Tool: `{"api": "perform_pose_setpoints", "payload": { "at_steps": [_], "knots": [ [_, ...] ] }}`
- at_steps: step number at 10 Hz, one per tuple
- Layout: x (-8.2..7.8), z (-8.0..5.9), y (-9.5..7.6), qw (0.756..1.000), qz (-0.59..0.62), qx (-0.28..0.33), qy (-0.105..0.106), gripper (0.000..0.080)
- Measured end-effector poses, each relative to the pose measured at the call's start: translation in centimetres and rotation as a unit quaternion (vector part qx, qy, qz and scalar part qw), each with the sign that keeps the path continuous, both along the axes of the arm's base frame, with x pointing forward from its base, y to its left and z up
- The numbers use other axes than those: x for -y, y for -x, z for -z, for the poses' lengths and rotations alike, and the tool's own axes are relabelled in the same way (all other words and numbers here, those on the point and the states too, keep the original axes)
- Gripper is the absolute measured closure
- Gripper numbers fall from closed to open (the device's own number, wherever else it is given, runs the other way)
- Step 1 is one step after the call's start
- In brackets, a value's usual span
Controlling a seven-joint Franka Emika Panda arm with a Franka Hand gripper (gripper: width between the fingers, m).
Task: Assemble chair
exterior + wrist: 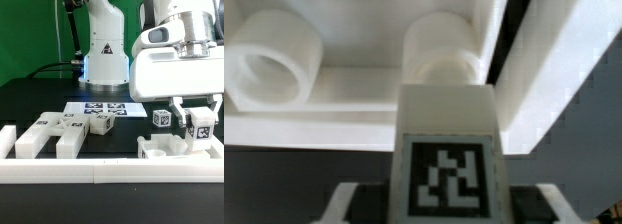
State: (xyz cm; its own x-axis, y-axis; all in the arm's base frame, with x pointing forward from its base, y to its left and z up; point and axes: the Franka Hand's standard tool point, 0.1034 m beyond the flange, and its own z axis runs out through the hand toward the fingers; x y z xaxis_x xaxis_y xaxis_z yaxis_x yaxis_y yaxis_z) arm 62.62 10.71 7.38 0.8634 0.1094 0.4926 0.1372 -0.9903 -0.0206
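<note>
My gripper [197, 113] hangs at the exterior view's right, shut on a white chair bar [200, 126] that carries a black-and-white tag. In the wrist view the bar [446, 140] runs out from between the fingers [359, 196], with the gripper [446, 208] round its near end. The bar's far end sits close over a white chair part [165, 149] with two round hollow sockets; I cannot tell if they touch. A small tagged cube [161, 118] stands just beside the held bar.
Several more white tagged chair parts [55, 137] lie at the exterior view's left. The marker board [100, 107] lies behind them, before the robot's base [103, 50]. A long white border rail [110, 173] runs along the front edge.
</note>
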Motion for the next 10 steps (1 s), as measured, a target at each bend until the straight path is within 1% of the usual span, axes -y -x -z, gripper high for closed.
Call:
{"api": "perform_pose_setpoints", "payload": {
  "at_steps": [2, 4, 9, 10],
  "knots": [
    [0.03, 0.16, 0.08, 1.0, 0.001, 0.012, 0.001, 0.0509],
    [0.51, 0.3, 0.24, 0.999, 0.006, 0.046, 0.005, 0.0509],
    [0.49, 0.41, 0.31, 0.999, 0.006, 0.045, 0.005, 0.0509],
    [0.49, 0.59, 0.42, 0.999, 0.005, 0.041, 0.005, 0.0447]
  ]
}}
